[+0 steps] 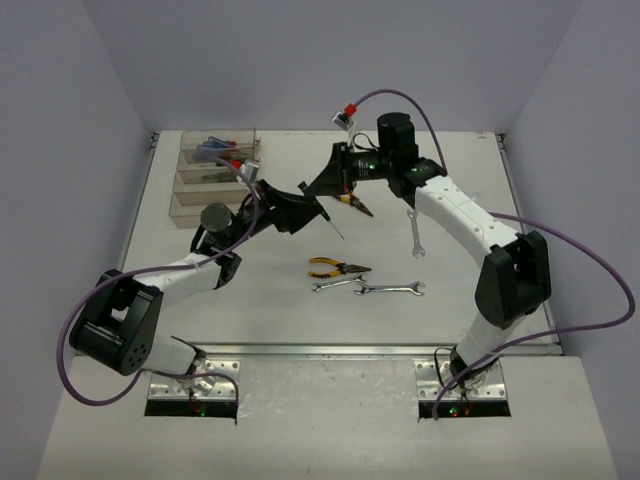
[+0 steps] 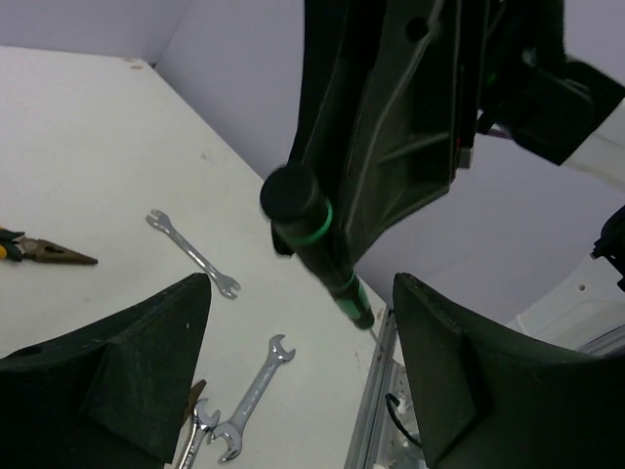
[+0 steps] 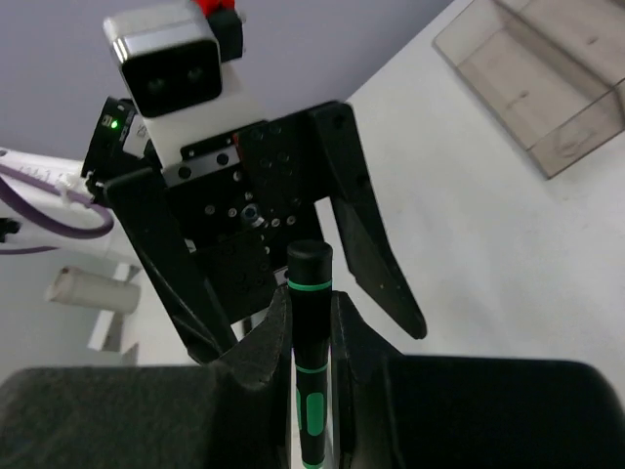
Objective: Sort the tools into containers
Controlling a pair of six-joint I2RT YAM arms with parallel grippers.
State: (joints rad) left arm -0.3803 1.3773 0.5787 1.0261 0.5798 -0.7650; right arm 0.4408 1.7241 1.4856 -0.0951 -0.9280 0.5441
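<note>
My right gripper [image 1: 320,188] is shut on a black-green screwdriver [image 1: 322,212] and holds it in the air above the table's middle, tip down. The right wrist view shows my fingers [image 3: 269,342] clamped on its handle [image 3: 311,283]. My left gripper [image 1: 290,212] is open and faces the screwdriver, close to it. In the left wrist view the handle [image 2: 311,234] hangs between and beyond my open fingers [image 2: 156,371], not touched by them. The clear containers [image 1: 215,175] stand at the far left with blue and red screwdrivers [image 1: 218,146] inside.
Yellow-handled pliers [image 1: 338,268] lie mid-table, and a second pair [image 1: 355,205] lies under the right gripper. Three silver wrenches lie on the table: one [image 1: 415,232] to the right, two [image 1: 390,289] near the front. The table's front edge rail [image 2: 376,391] is well away from my grippers.
</note>
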